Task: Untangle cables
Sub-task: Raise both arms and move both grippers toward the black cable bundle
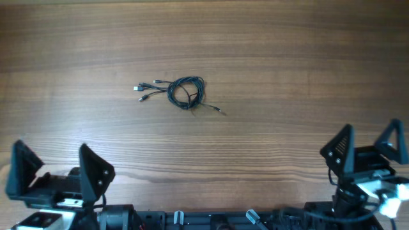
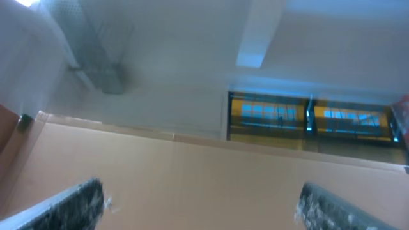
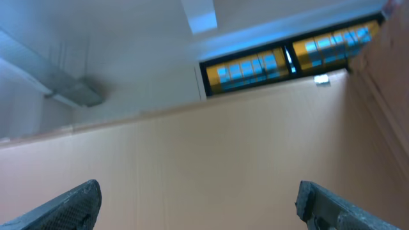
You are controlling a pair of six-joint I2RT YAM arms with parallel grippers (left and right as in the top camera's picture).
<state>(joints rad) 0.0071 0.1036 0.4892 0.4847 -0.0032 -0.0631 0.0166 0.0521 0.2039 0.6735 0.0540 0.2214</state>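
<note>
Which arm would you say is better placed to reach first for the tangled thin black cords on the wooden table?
Left, probably. The tangled bundle of thin black cables lies left of centre on the wooden table, nearer the open left gripper than the open right gripper.

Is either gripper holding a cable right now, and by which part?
Nothing is held. The left gripper and right gripper are both open and empty, well apart from the tangled cables.

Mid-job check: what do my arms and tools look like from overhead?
Black left tool and black right tool, each with two triangular fingers, rough-textured in the wrist views; white fittings sit behind both.
</note>
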